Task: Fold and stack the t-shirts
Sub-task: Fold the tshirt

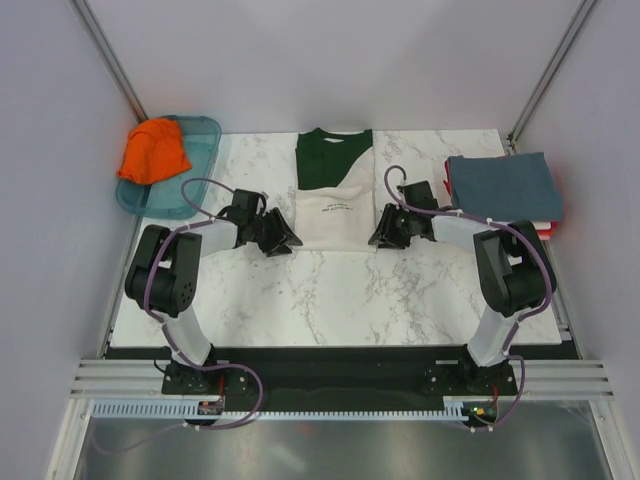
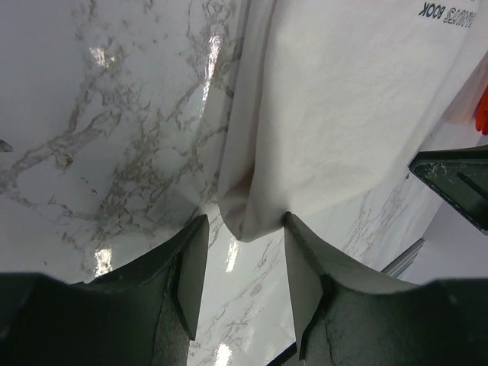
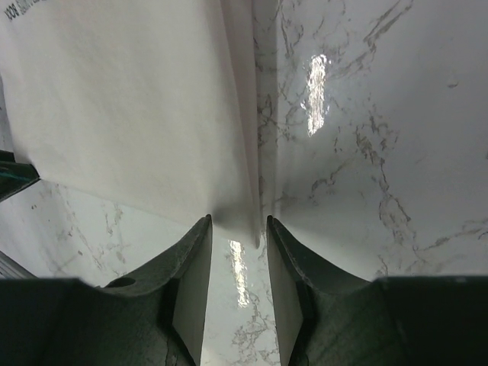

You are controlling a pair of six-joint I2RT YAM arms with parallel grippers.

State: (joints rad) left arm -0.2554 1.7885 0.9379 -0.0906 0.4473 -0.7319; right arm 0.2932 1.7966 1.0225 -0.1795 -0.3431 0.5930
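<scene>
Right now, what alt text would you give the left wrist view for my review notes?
The left gripper, jaws open, straddles a bottom corner of the cream t-shirt lying on the marble table. Part of the shirt's black print shows at the top right.

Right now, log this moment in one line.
left gripper: open at hem corner of cream green-sleeved cloth t-shirt; right gripper: open at other hem corner
</scene>
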